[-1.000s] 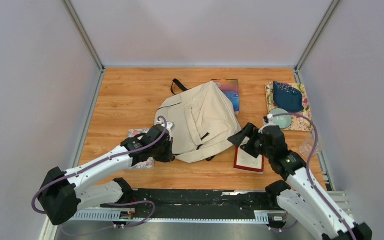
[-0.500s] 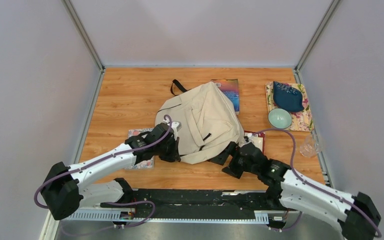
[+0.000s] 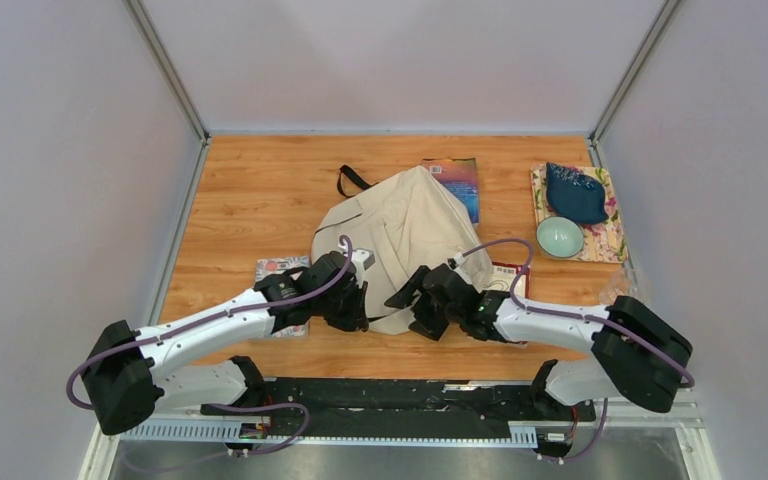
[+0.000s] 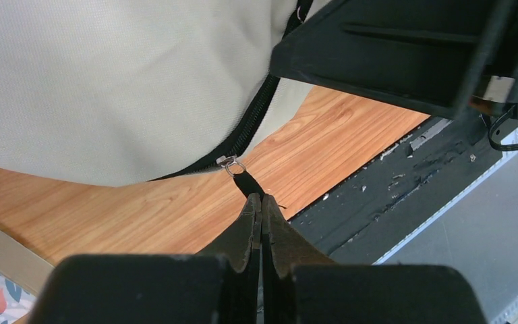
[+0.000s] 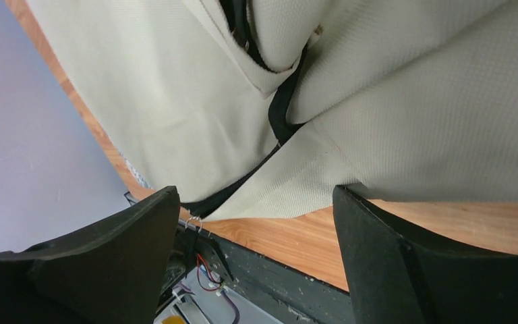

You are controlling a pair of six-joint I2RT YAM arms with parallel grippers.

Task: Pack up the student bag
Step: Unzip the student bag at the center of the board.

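Floral notebook: flat on the counter at the left, partly under the left arm, outside the bag.
Left jaws: pressed fully together on the black zipper pull at the bag's near left edge. The tab runs taut from its metal ring into the tips, so this hold looks meant to draw the zip along its track.
Student bag: the cream canvas pack lies slumped in the middle of the counter, with its near corner toward the arms and a black strap at the far side. Whether its mouth is open yet I cannot tell.
Right jaws: spread wide with nothing in them, the two fingers straddling the bag's near corner just above the counter. I judge they are placed to pinch the cloth and brace it against the other arm's pull.
Red-edged book: on the counter just right of the bag, partly beneath the right arm.
Blue book: at the far side, one edge tucked under the bag.
Mint bowl and dark teal pouch: resting on a floral mat at the far right, well apart from the bag.
Stage: an early one by my reading, getting the bag open. The loose things all lie outside it.
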